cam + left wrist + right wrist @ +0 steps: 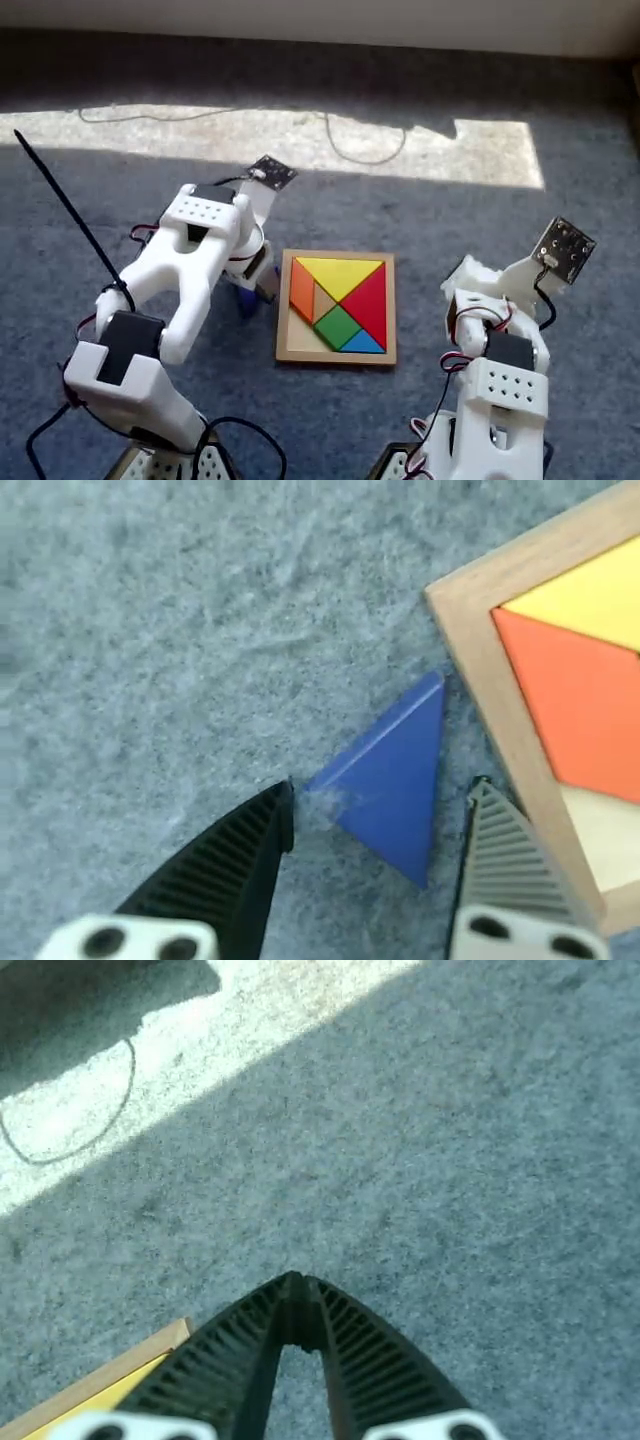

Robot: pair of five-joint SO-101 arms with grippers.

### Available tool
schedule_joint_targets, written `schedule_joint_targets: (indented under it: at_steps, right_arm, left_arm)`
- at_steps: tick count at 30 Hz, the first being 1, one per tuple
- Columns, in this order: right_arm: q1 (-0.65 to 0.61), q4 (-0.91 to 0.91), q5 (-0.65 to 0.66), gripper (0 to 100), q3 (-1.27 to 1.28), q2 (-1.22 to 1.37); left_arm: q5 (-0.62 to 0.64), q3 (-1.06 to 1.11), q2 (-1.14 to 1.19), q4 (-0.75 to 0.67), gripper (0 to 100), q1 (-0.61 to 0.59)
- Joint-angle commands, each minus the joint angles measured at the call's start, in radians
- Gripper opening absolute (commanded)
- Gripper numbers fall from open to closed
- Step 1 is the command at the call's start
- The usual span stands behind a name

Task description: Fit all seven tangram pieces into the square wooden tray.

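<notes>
Left gripper point(382, 786) is open, one finger on either side of the blue triangle point(395, 770); can't tell if they touch it. The triangle lies flat on the grey carpet point(150, 630), just outside the wooden tray point(478, 670) on the side of the orange piece point(580, 710). Right gripper point(298, 1282) is closed with tips touching and nothing between them, over carpet near a tray corner. Tray holds the orange piece, yellow piece point(340, 272), red piece point(372, 300), green piece point(338, 325) and light blue piece point(365, 343), plus a pale wood-coloured patch point(324, 300) next to the orange.
</notes>
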Motion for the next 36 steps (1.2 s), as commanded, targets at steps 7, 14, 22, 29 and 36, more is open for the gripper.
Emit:
schedule_joint_targets:
  at_steps: [7, 14, 22, 29, 36]
  right_arm:
    - [-0.012, -0.028, 0.014, 0.6, -0.007, -0.024]
    - [-0.012, -0.028, 0.014, 0.6, -0.004, -0.024]
    - [-0.012, -0.028, 0.014, 0.6, -0.004, -0.024]
    - [-0.012, -0.028, 0.014, 0.6, -0.004, -0.024]
    - [-0.012, -0.028, 0.014, 0.6, -0.004, -0.024]
  left_arm:
    - [-0.009, -0.059, 0.027, 0.009, 27, 0.015]
    - [-0.008, -0.202, 0.160, 0.092, 20, 0.039]
    - [-0.006, -0.205, 0.179, 0.097, 10, 0.033]
    - [0.101, -0.159, -0.018, 0.149, 3, 0.039]
    - [0.213, 0.035, -0.321, 0.135, 3, 0.101]
